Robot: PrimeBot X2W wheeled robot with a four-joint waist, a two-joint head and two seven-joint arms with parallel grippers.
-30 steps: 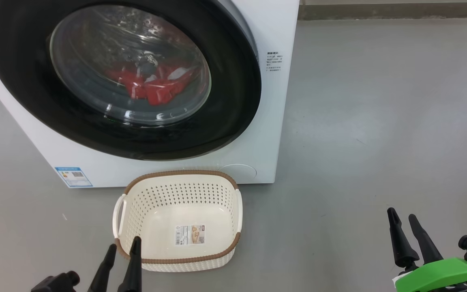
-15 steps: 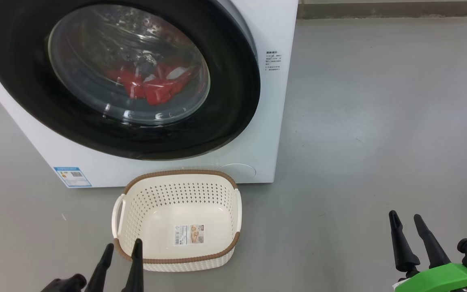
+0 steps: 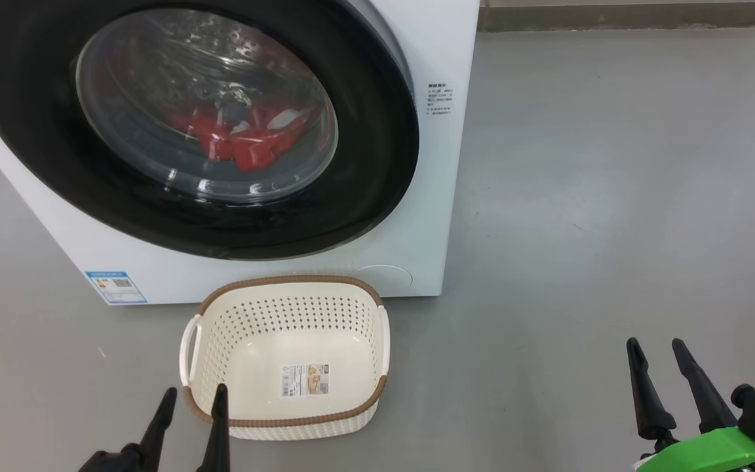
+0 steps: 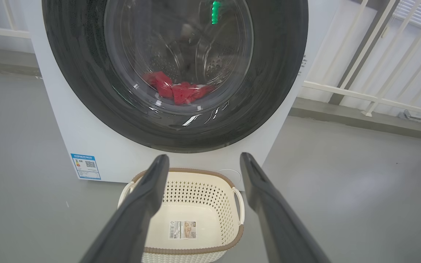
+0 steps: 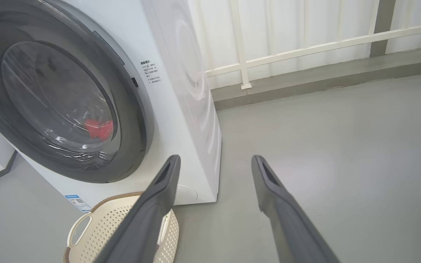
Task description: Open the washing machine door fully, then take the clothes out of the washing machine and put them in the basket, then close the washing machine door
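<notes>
The white washing machine (image 3: 431,196) stands at the upper left of the head view. Its door (image 3: 364,170), black-rimmed with a glass bowl, lies closed against the front. Red clothes (image 3: 246,144) show through the glass, low in the drum. On the floor just in front sits the cream basket (image 3: 286,282), which holds only its paper label. My left gripper (image 3: 194,391) is open at the basket's near left corner. My right gripper (image 3: 655,344) is open over bare floor, far right of the basket. The left wrist view looks between the open fingers (image 4: 152,190) at the basket (image 4: 181,171) and door (image 4: 86,91).
Grey floor (image 3: 613,196) stretches to the right of the machine. A white railing (image 5: 305,49) on a low kerb runs behind the machine. A blue label sticker (image 3: 115,286) marks the machine's lower left front. The right wrist view has the machine's side panel (image 5: 192,91) to its left.
My left gripper has barely moved in the head view. The right gripper has barely shifted. Both stay open; door, clothes and basket are unchanged.
</notes>
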